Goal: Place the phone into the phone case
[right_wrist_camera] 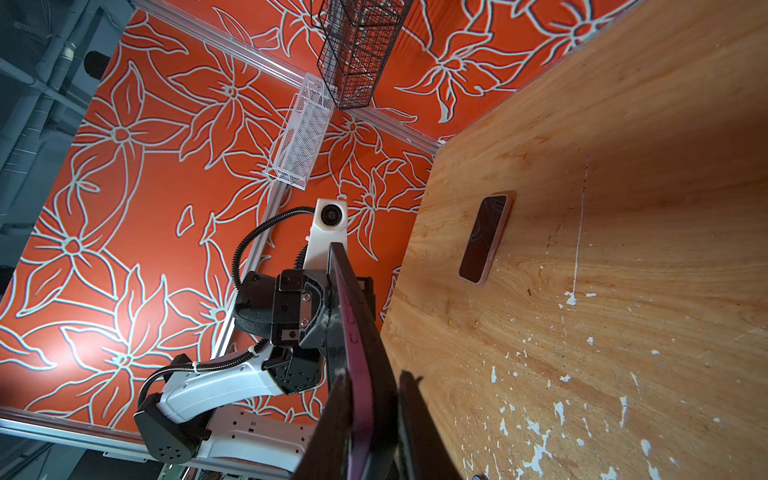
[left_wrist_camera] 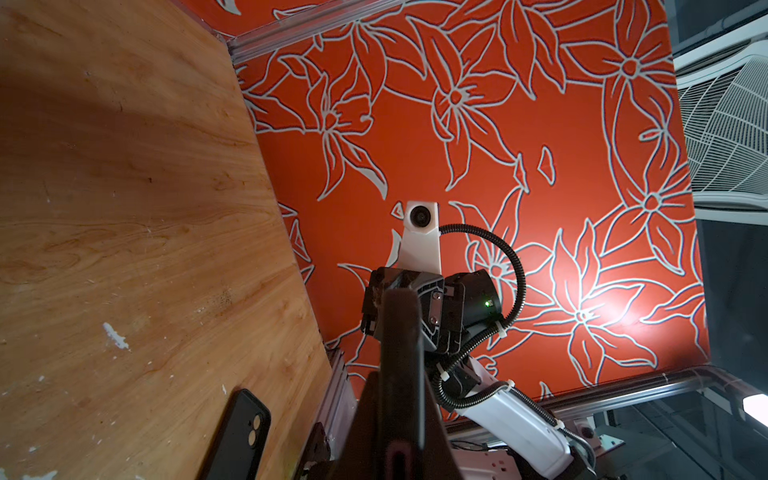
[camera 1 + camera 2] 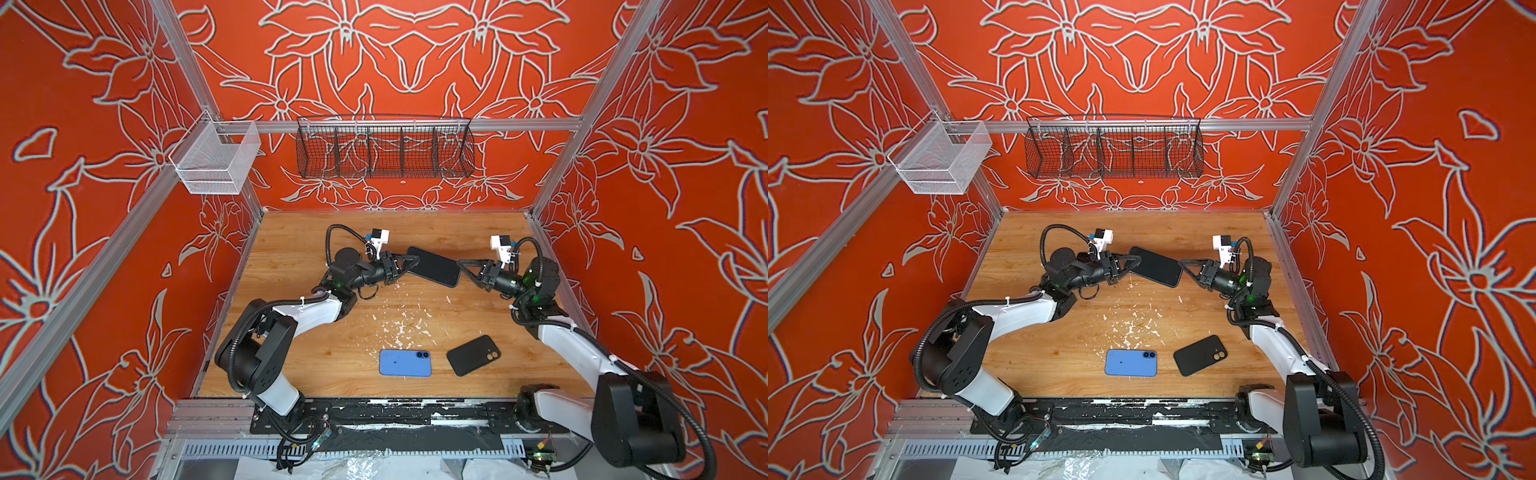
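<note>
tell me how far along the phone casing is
Done: the dark phone is up off the table. In hand: left gripper and right gripper pinch its ends. Left: the black case lies apart on the table, open side up, not yet fitted; blue phone lies beside it.

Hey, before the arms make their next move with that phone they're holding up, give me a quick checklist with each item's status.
1. Left end effector clamped on the phone: ok.
2. Right end effector clamped on its opposite end: ok.
3. Phone lifted clear of the table: ok.
4. Black case free on the table, nothing on it: ok.
5. Case open side up: ok.
6. Blue phone apart from the case: ok.
</note>
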{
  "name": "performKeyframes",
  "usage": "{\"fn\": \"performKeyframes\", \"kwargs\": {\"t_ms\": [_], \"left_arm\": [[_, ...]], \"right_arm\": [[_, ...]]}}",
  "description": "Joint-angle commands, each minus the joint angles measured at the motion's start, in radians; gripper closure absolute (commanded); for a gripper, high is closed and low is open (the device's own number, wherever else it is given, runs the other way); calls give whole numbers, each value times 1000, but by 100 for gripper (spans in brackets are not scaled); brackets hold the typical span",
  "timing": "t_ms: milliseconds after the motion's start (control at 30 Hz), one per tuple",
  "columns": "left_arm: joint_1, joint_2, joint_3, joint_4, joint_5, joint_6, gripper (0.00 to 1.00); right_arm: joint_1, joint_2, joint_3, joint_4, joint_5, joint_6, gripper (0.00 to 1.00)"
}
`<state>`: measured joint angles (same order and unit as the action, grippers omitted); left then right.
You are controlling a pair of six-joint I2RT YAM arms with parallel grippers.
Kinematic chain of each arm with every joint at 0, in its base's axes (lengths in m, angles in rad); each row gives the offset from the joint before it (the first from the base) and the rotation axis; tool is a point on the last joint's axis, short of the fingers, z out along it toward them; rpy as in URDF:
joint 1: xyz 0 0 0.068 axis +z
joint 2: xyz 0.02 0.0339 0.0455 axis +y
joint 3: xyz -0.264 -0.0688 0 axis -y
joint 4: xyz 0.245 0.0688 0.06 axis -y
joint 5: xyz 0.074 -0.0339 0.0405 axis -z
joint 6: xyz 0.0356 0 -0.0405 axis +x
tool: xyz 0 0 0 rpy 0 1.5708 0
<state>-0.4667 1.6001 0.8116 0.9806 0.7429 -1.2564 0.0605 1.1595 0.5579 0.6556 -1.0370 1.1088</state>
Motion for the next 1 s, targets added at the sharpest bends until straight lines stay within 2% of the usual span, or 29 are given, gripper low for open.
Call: {"fn": "performKeyframes", "kwargs": {"t_ms": [0,67,200,333,433,600,700,967], "left_arm": [[-4,5,56,74,8,13,100],[16,-1,56,50,41,24,100],[60,-10,99,-52,201,65,100],[84,-20,162,-173,379,121,100],[86,-20,211,-303,457,179,100],[84,-44,279,-577,500,375,100],[83,-57,311,-693,499,463,100],[83,-27,315,-562,519,361,100]], "right_arm": [[12,-19,-1,-35,-72,-38,100],[12,-29,24,-130,-92,-103,100],[4,-50,80,-326,-97,-258,75],[2,-30,112,-317,-163,-288,59],[5,-3,128,-291,-189,-282,54],[35,5,164,-287,-213,-277,49],[62,23,184,-282,-228,-267,49],[161,73,199,-254,-249,-249,57]]}}
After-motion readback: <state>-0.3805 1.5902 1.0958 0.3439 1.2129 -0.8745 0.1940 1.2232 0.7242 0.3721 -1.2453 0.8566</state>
